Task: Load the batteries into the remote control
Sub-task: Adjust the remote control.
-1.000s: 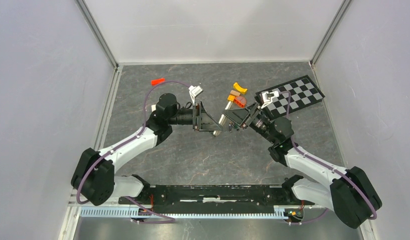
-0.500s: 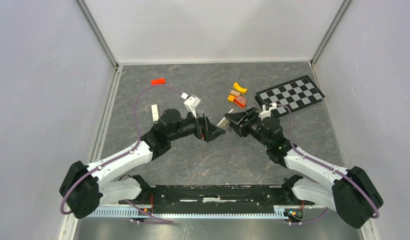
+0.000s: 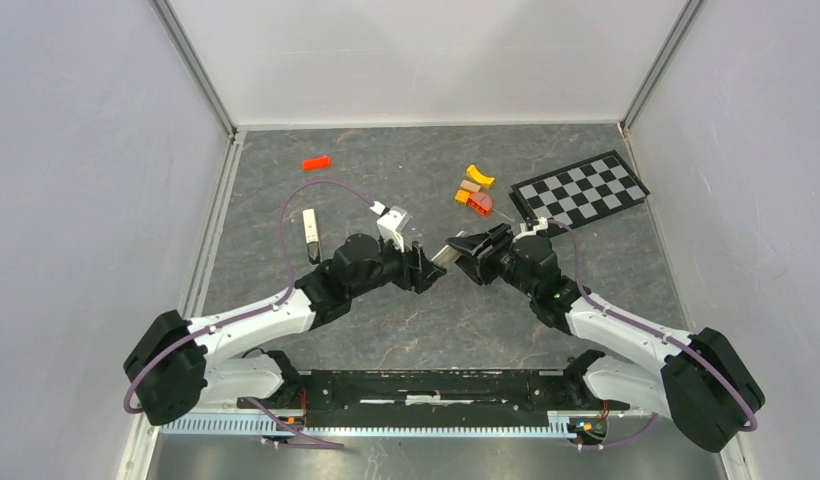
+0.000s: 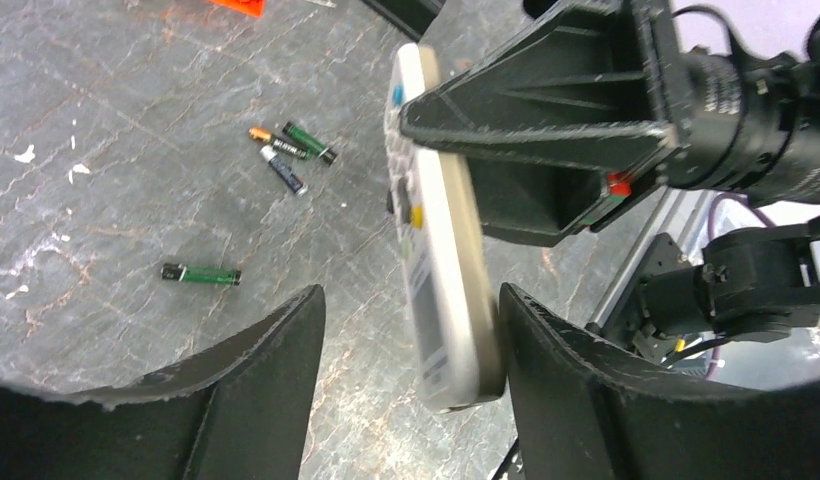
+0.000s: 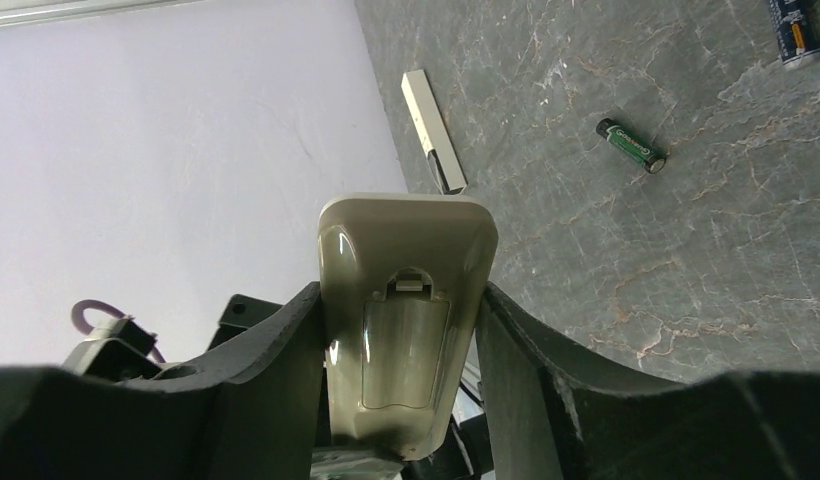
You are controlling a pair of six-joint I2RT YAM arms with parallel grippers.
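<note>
My right gripper (image 5: 398, 290) is shut on the remote control (image 5: 406, 300) and holds it above the table, its grey-tan back and closed battery cover facing the right wrist camera. In the left wrist view the remote (image 4: 441, 270) stands on edge between my left gripper's (image 4: 411, 300) open jaws, close against the right finger (image 4: 576, 390) and apart from the left one. Several batteries lie on the table: one green battery (image 4: 201, 273) alone and a cluster of three (image 4: 291, 150). In the top view the grippers (image 3: 429, 270) (image 3: 458, 250) meet at the remote (image 3: 442, 254).
A narrow white bar with a black end (image 3: 310, 225) lies left of the arms. Orange and yellow blocks (image 3: 474, 190) and a checkerboard (image 3: 583, 190) lie at the back right. A red block (image 3: 316, 162) lies at the back left. Walls close in three sides.
Both grippers have moved together down toward the table, the right one carrying the remote. The left arm has swung off the white bar, which now shows.
</note>
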